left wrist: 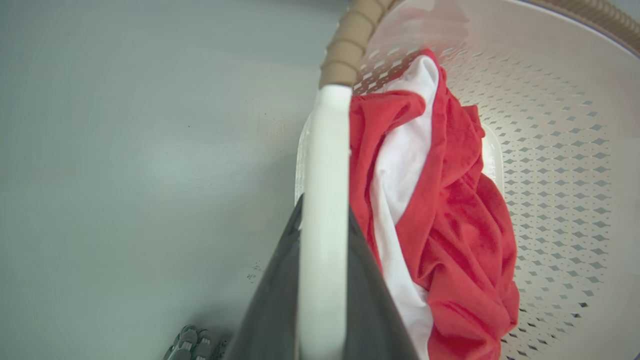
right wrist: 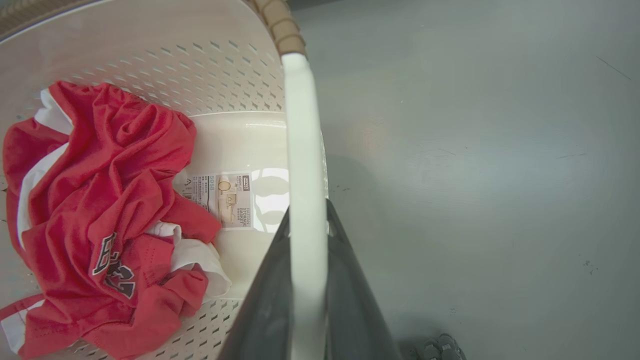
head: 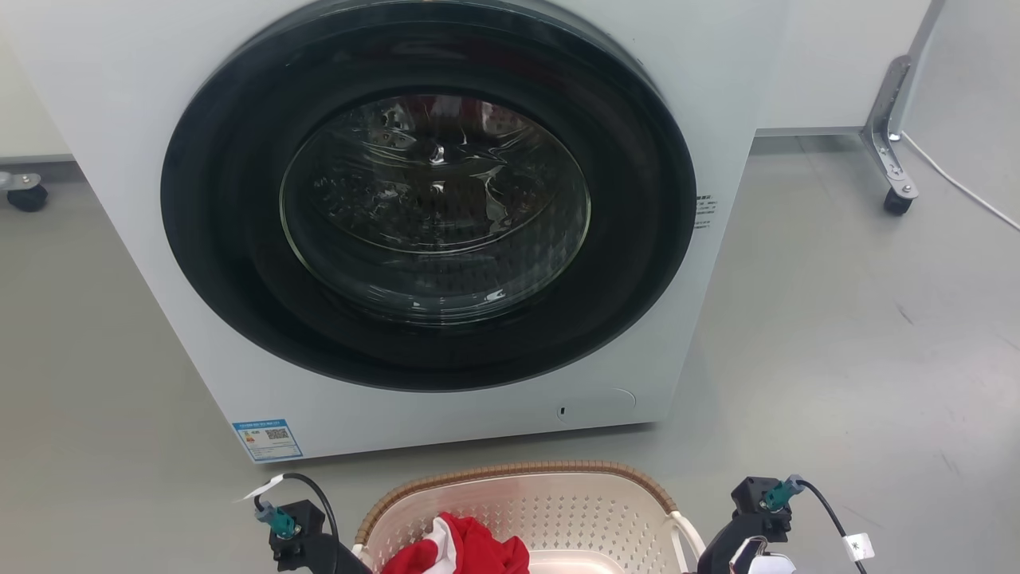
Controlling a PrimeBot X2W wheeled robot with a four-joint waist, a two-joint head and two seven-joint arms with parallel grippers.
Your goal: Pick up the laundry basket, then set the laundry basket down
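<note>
Laundry basket [head: 518, 498] sat low before washing machine [head: 430, 223]. Left gripper [left wrist: 324, 205] and right gripper [right wrist: 307, 207] each clamped on white side handle [left wrist: 325, 150]. Rigid perforated plastic, likely light: one red-and-white jersey [right wrist: 100, 215] inside. Smooth handles might slip. Basket's near half cropped in head view; contact with floor [head: 837, 319] unclear.

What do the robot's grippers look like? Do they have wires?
The left gripper and the right gripper each have two long, dark grey fingers that narrow toward the tips. Yes, wires: each black wrist block has a teal plug, a curving black cable and a small white tag.
</note>
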